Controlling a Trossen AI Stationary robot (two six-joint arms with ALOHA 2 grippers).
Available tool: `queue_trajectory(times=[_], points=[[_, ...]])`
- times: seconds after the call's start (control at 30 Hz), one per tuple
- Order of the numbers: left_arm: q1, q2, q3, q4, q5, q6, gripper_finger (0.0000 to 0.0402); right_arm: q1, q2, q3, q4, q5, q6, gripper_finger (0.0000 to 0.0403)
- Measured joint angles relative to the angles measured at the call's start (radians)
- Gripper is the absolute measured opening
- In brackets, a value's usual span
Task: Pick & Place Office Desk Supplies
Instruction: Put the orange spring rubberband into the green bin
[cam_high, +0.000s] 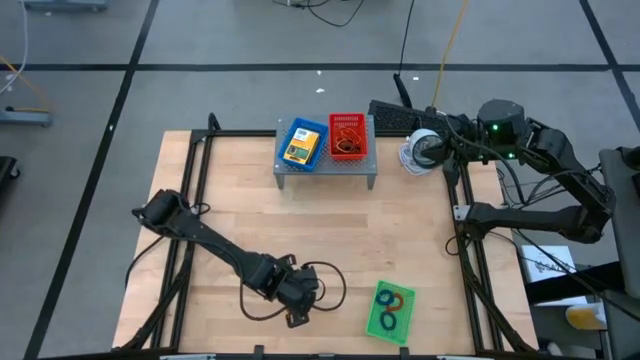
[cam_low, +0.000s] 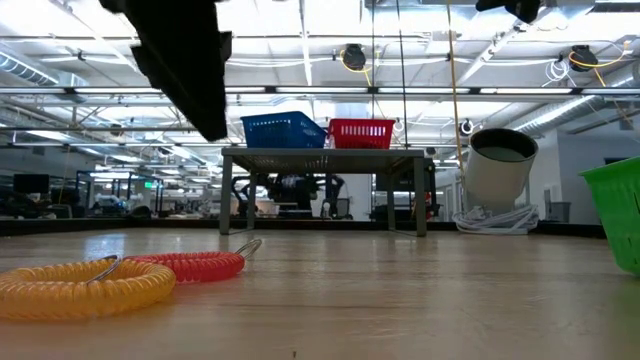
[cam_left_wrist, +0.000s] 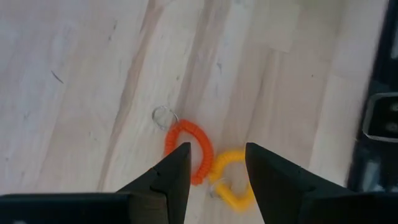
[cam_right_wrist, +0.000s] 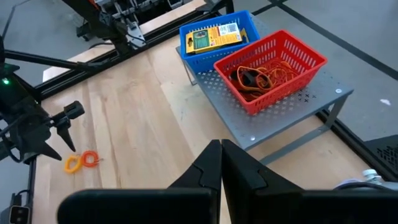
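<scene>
An orange coil ring (cam_left_wrist: 186, 146) and a yellow coil ring (cam_left_wrist: 233, 180) lie flat on the wood, touching each other, each with a small metal loop. The low view shows the same pair, yellow ring (cam_low: 90, 285) and orange ring (cam_low: 195, 265). My left gripper (cam_left_wrist: 217, 163) is open and hangs above them, well clear of the table (cam_low: 185, 60); in the high view it (cam_high: 300, 295) hides them. My right gripper (cam_right_wrist: 221, 163) is shut, waiting near the table's far right corner (cam_high: 432, 150). A green tray (cam_high: 390, 310) near the front edge holds dark blue rings and an orange ring.
A grey perforated shelf (cam_right_wrist: 280, 118) at the far edge carries a blue tray (cam_right_wrist: 214, 40) with a crayon box and a red tray (cam_right_wrist: 270, 68) with rubber bands and a dark piece. A round white-and-grey device (cam_high: 418, 150) sits beside it. A black cable (cam_high: 325, 285) loops near my left gripper.
</scene>
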Motion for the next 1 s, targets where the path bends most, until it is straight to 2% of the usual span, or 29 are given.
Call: queue_trajectory(times=[0.17, 0.37, 0.43, 0.8, 1.0], points=[[0.0, 0.06, 0.0, 0.0, -0.017, -0.02, 0.0159, 0.0, 0.0, 0.0, 0.0, 0.0, -0.013, 0.0], [0.008, 0.14, 0.0, 0.001, 0.09, -0.034, 0.0159, 0.0, -0.001, 0.0, -0.002, 0.0, -0.029, 0.0], [0.01, 0.153, 0.0, 0.001, 0.096, -0.047, 0.0159, 0.0, -0.001, 0.0, -0.006, 0.0, -0.032, 0.0], [0.013, 0.155, 0.0, 0.01, 0.034, -0.086, 0.0159, 0.0, 0.0, 0.0, -0.011, 0.0, -0.035, 0.0], [0.013, 0.156, 0.0, 0.063, -0.039, -0.107, 0.0159, 0.0, 0.0, 0.0, -0.011, 0.0, -0.036, 0.0]])
